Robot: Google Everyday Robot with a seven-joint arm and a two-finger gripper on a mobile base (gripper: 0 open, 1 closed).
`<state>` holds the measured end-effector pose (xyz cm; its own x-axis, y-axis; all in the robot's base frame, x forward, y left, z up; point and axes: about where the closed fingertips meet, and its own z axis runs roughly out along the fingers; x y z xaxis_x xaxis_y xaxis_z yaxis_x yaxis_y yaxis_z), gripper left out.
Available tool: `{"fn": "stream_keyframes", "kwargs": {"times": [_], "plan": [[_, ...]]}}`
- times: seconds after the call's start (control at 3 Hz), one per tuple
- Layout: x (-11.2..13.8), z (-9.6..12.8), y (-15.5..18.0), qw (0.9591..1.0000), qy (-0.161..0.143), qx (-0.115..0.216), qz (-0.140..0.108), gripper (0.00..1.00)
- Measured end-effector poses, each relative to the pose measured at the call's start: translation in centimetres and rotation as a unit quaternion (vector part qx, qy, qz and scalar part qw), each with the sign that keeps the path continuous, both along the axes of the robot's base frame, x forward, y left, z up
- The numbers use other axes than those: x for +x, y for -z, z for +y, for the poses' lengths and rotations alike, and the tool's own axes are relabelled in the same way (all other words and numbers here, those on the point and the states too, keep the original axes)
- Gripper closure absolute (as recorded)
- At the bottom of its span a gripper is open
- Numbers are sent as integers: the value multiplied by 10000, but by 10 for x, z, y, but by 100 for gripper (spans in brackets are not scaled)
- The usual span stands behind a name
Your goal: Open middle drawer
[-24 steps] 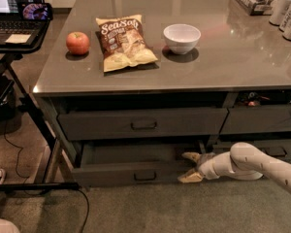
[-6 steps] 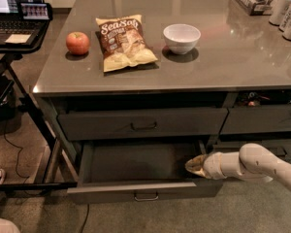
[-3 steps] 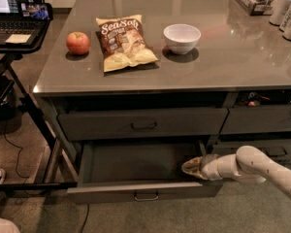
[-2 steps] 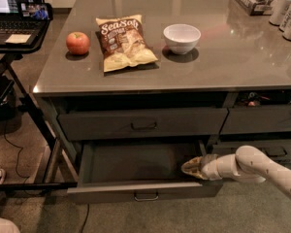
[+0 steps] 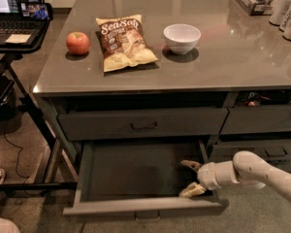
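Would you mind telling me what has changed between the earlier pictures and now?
The middle drawer slid out toward the camera, from barely ajar to wide open. The tool came forward with it and now sits open inside the drawer's front right corner, holding nothing. The apple, chip bag, bowl and the closed drawer above stayed put.

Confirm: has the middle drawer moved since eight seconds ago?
Yes. The middle drawer has slid out toward the camera, past the shut drawer above; the gripper sits inside its right end.

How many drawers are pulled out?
1: the lower drawer, under the closed one, with the gripper inside its right end, fingers apart. Lower drawers may be hidden.
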<state>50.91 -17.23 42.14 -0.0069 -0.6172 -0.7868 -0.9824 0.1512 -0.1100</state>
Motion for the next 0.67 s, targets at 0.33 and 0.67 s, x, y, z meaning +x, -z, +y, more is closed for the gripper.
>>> {"fn": "stream_keyframes", "kwargs": {"times": [0.33,0.67], "plan": [[-18,2,-1,9997,149,148,122,0],[-18,2,-1,9997,149,148,122,0]]}}
